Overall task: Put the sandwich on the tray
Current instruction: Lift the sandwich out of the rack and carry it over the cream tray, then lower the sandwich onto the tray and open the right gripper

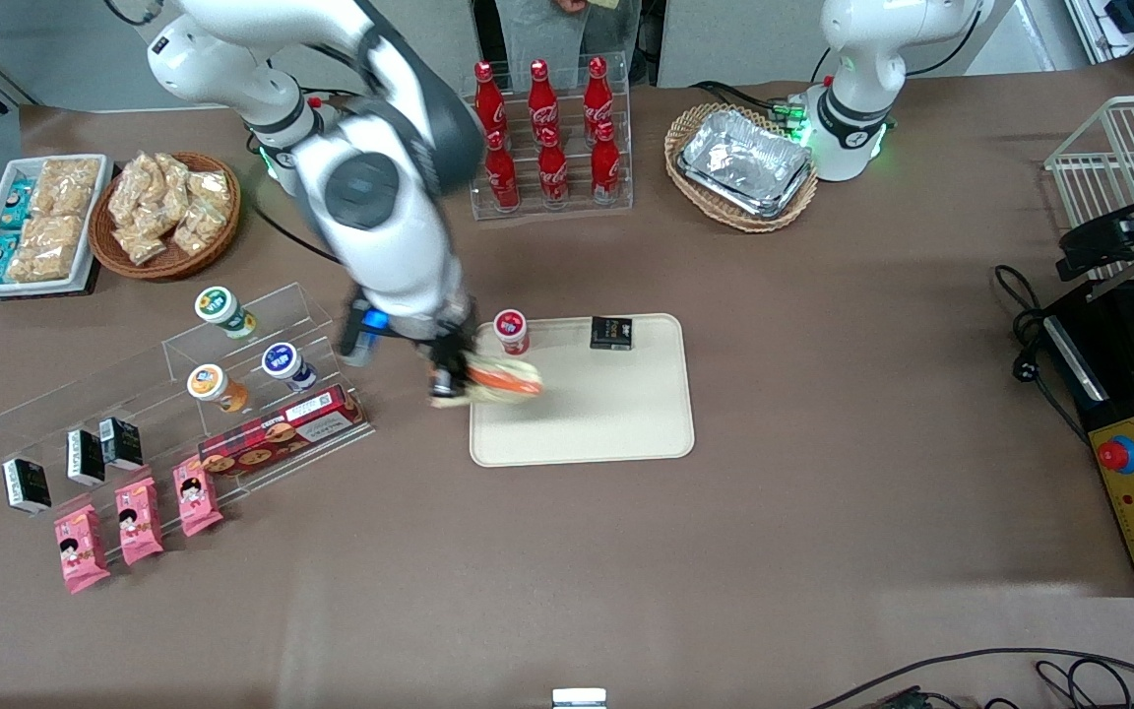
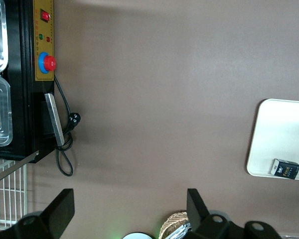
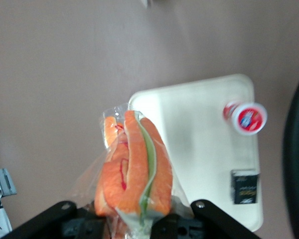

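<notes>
Scanning the front view from the working arm's end of the table, you first meet a white tray of snacks (image 1: 35, 225), a wicker basket of wrapped snacks (image 1: 168, 212), then a clear stepped rack (image 1: 173, 394) with small cups, a red biscuit box and pink packets (image 1: 139, 517) — their print is too small to read. Next, your gripper (image 1: 451, 379) hangs over the tray's edge nearest the rack, its jaws clamped on the sandwich (image 1: 503, 379), which is held above the cream tray (image 1: 616, 414) and not yet set down. On the tray stand a red-lidded cup (image 1: 510, 331) and a small black box (image 1: 611, 333). The risk: only loose plastic wrap may be pinched, so the sandwich could slip, or drop half off the rim if released here. Farther from the camera, red bottles (image 1: 542, 128) read Coca-Cola.
</notes>
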